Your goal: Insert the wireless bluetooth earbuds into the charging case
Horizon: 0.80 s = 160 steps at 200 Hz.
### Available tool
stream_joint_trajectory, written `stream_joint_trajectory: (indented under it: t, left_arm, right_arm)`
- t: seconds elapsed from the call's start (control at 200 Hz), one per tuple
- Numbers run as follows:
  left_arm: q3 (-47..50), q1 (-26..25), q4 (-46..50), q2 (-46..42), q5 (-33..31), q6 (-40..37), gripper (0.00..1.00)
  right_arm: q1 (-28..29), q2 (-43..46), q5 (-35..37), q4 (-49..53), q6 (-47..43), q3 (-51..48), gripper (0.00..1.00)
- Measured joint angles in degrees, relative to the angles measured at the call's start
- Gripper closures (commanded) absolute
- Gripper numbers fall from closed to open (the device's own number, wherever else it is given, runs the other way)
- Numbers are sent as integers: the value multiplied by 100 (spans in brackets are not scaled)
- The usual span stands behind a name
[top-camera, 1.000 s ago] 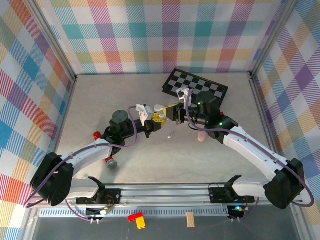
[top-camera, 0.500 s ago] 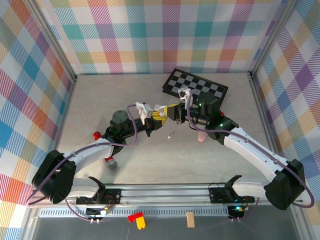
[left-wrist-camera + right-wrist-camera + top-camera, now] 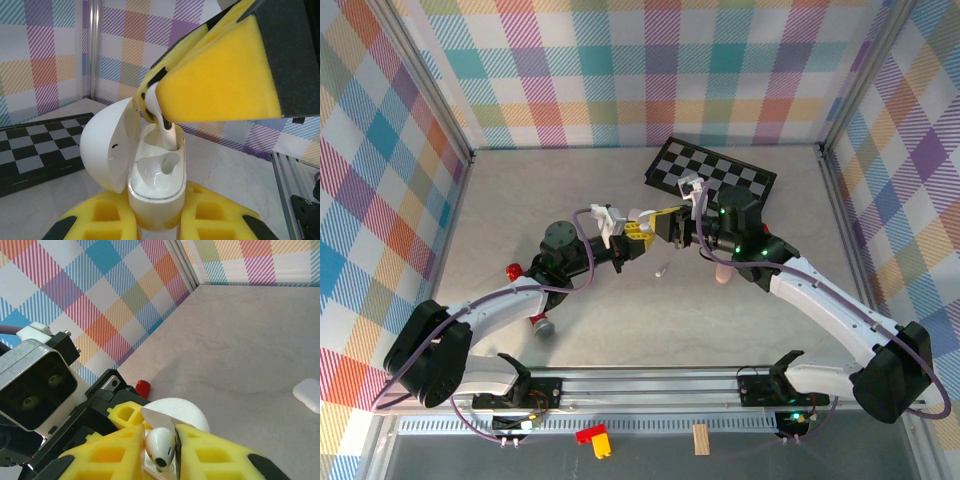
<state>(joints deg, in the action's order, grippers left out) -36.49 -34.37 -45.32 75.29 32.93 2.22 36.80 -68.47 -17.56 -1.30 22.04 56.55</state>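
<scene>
Left wrist view: the left gripper (image 3: 157, 222) has its yellow pads closed narrow on the lower body of the charging case (image 3: 156, 187), which is white and stands upright between them, with the lid (image 3: 107, 145) swung open to the left. From the upper right the right gripper (image 3: 150, 97) reaches over the case, its two yellow pads pressed together on the head of one white earbud (image 3: 159, 112). The stem of this earbud points down into the far well of the case; its tip is at the rim or just inside, I cannot tell which, and the head is above the rim. In the right wrist view the same earbud sits clamped between the pads, the white lid is just behind it, and a small red object (image 3: 143, 388) lies on the table (image 3: 240, 340) near the wall. In the top external view both grippers meet above the middle of the table, just in front of the chessboard (image 3: 720, 178). A second earbud (image 3: 663, 269), also white, lies loose on the table near the grippers, touching neither. A pale pink thing (image 3: 723, 273) lies beside the right arm; if it is an earbud or a case I cannot tell
</scene>
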Motion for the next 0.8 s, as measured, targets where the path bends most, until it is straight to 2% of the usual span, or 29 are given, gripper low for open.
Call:
stream_joint_trajectory:
  t: [0.15,0.265,0.62,0.8]
  left_arm:
    - [0,0,-39,0,4,-2,100]
    - [0,0,-28,2,17,-2,100]
    - [0,0,-138,22,0,-28,100]
    - [87,83,-138,-55,-144,-203,100]
  right_arm:
    - [0,42,120,46,2,0,74]
    - [0,44,195,94,2,0,70]
    - [-28,103,393,297,15,-17,41]
    - [-83,424,654,343,13,-179,23]
